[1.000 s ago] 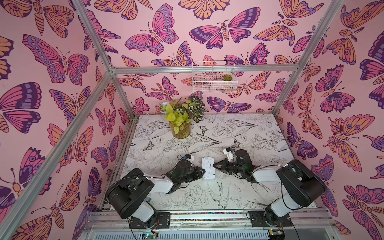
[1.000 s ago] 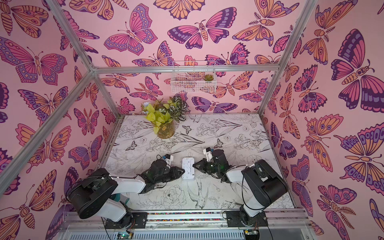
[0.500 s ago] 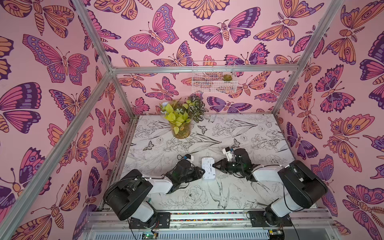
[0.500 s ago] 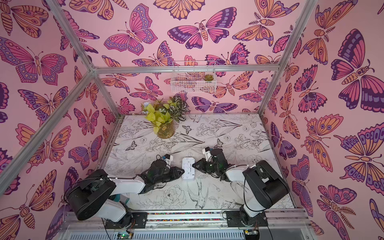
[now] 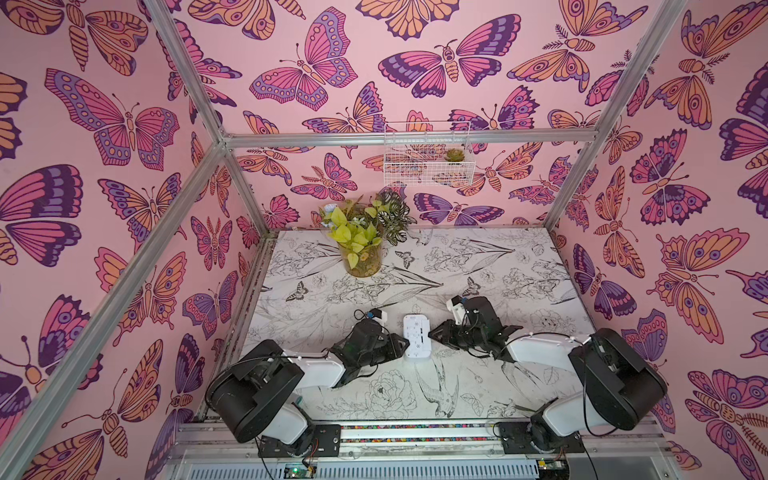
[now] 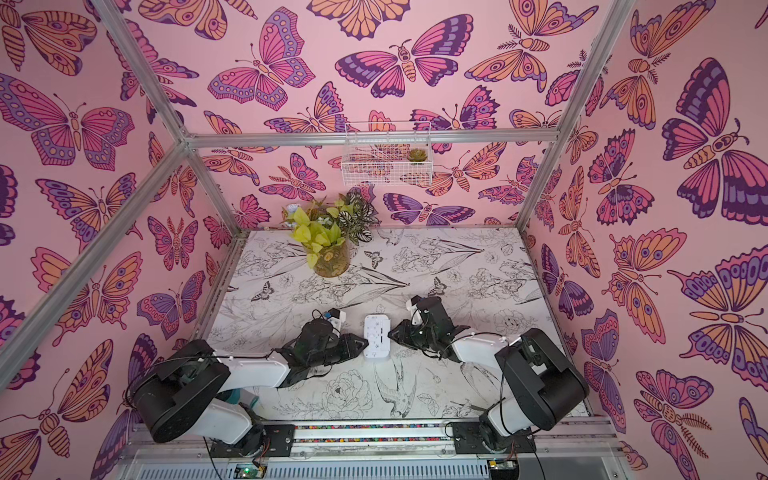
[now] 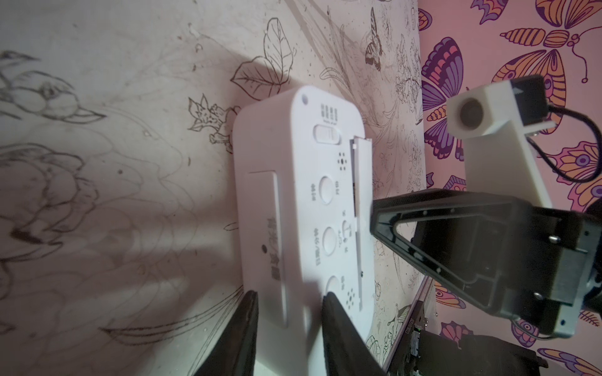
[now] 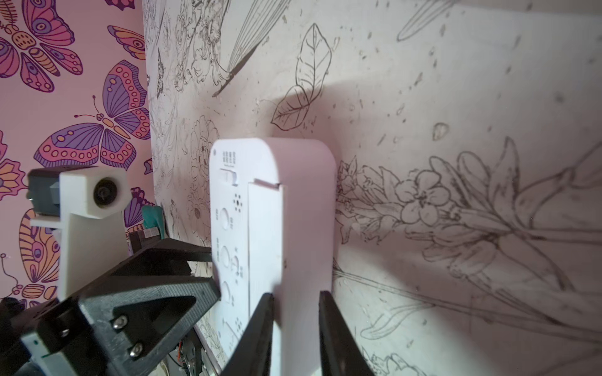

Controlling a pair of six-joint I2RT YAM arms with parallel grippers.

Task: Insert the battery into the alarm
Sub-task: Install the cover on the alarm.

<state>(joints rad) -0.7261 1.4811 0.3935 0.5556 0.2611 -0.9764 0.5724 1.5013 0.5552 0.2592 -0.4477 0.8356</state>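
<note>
The white alarm [image 5: 417, 336] [image 6: 376, 337] lies flat on the table between my two arms. Its back faces up, showing round buttons, a slide switch and a long cover panel [image 7: 361, 195]. From the left, my left gripper [image 7: 290, 294] [image 5: 405, 345] is shut on the alarm's edge, one finger over the back and one under. From the right, my right gripper [image 8: 296, 294] [image 5: 430, 332] has its jaws partly apart and straddles the alarm's [image 8: 293, 211] opposite edge. Whether it presses, I cannot tell. The battery is out of view.
A glass vase of green plants [image 5: 361, 257] stands at the back left of the flower-printed table [image 5: 478, 257]. A white wire basket [image 5: 426, 153] hangs on the back wall. Butterfly-patterned walls and metal frame posts close in the sides.
My right gripper's jaws have gone from shut to partly apart at the alarm's right edge. The left gripper and the alarm have stayed put.
</note>
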